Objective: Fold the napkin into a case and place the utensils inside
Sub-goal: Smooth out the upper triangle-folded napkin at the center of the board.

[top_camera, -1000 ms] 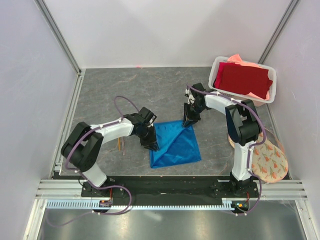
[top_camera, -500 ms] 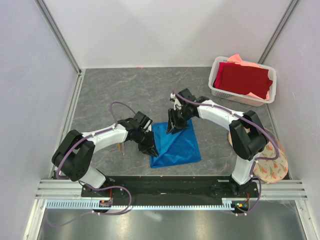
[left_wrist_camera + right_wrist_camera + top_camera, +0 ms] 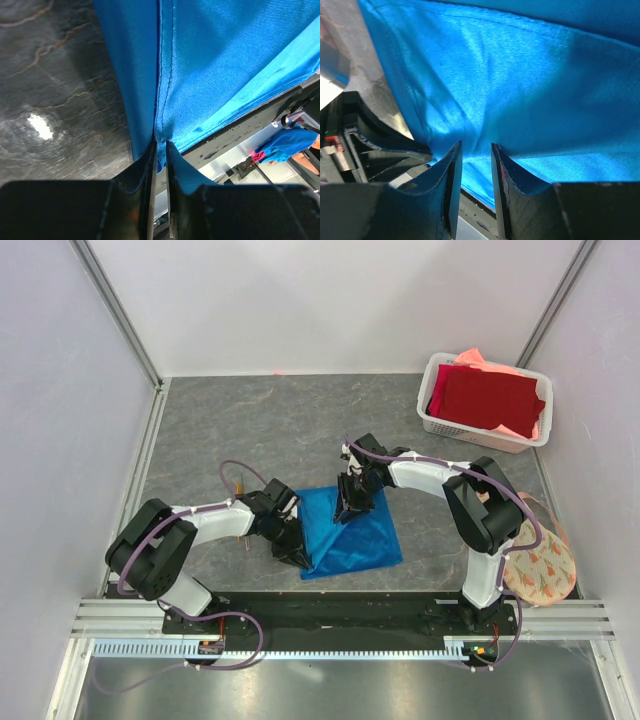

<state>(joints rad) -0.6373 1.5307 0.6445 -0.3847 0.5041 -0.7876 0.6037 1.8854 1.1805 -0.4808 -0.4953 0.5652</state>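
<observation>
The bright blue napkin (image 3: 355,535) lies partly folded on the dark table in front of the arm bases. My left gripper (image 3: 298,552) is at its near left edge. In the left wrist view its jaws (image 3: 161,145) are shut on a hemmed fold of the napkin (image 3: 225,65). My right gripper (image 3: 350,508) is over the napkin's far middle. In the right wrist view its jaws (image 3: 476,146) stand a narrow gap apart with the napkin (image 3: 520,85) puckered at the tips. The thin orange-brown utensils (image 3: 238,485) lie left of the napkin, mostly hidden by my left arm.
A white basket (image 3: 480,436) with a dark red cloth (image 3: 487,398) over a salmon-pink one stands at the far right. A round floral mat (image 3: 540,565) lies at the near right beside the right arm's base. White walls enclose the table.
My right gripper moved left and then nearer, from the napkin's far right corner to over its middle, drawing cloth along. My left gripper moved nearer along the left edge, and its arm now covers the utensils.
</observation>
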